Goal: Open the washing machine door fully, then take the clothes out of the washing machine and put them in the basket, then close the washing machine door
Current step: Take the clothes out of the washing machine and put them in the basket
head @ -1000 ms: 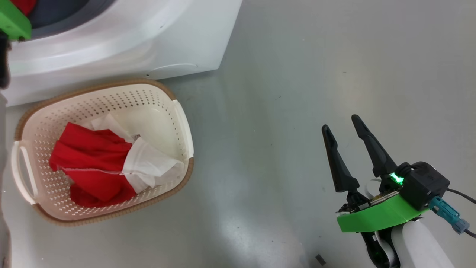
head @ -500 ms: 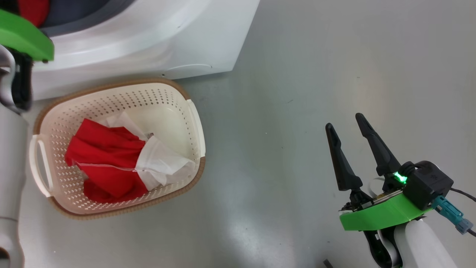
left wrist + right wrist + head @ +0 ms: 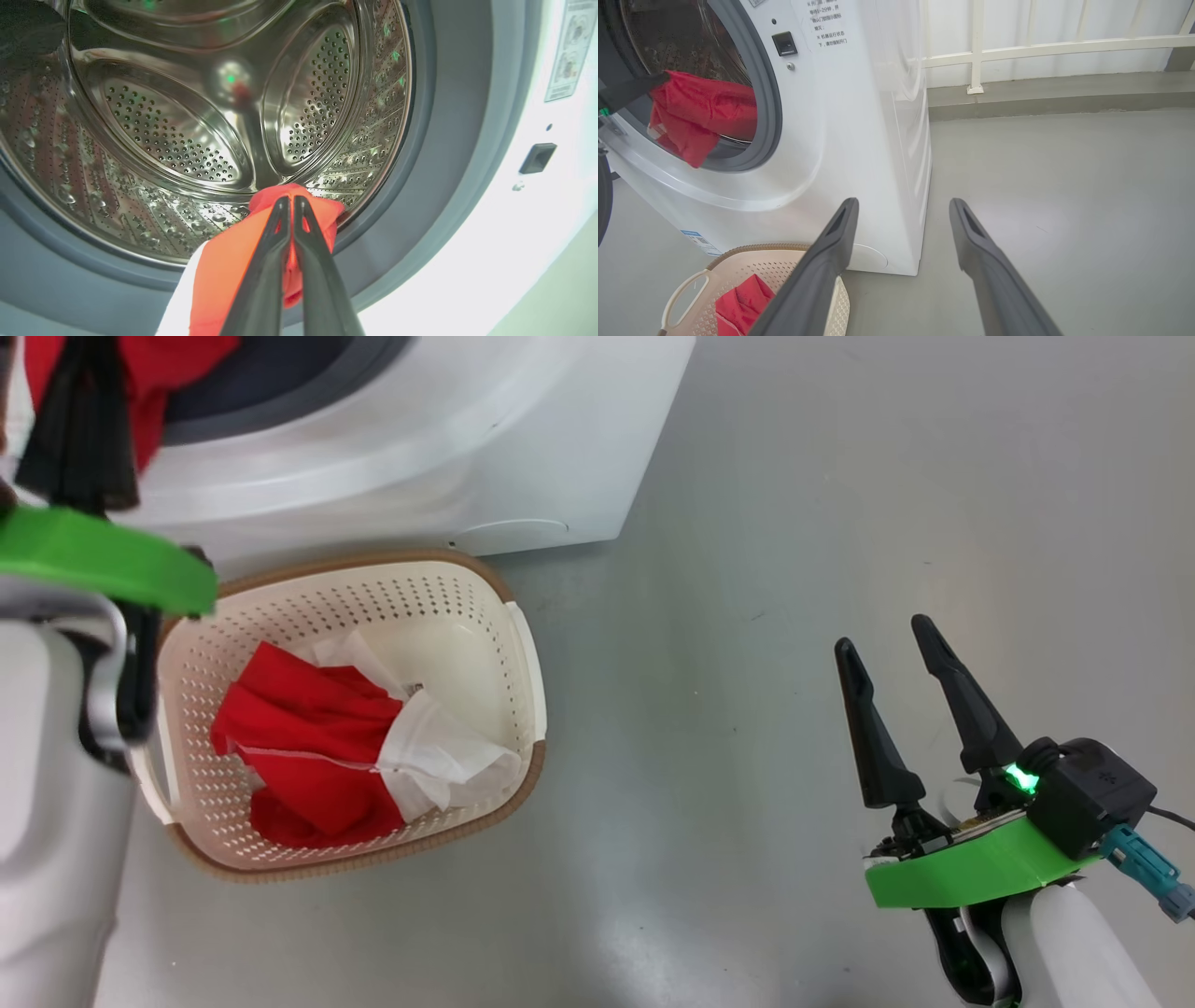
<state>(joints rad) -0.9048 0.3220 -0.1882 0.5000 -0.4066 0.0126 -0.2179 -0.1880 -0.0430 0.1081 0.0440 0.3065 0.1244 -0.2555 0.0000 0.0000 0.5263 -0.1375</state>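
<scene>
Basket (image 3: 373, 602) with clothes (image 3: 308, 756) before washing machine (image 3: 420, 457)

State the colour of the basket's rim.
Brown, around the cream basket; clearest in the head view.

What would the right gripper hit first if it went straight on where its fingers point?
From the right gripper, probably the white side of the washing machine, near its back edge; depth is unclear.

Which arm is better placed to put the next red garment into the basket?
Left: the left gripper is shut on a red garment at the mouth of the washing machine, beside the basket. The right gripper hangs open over floor, farther off.
</scene>
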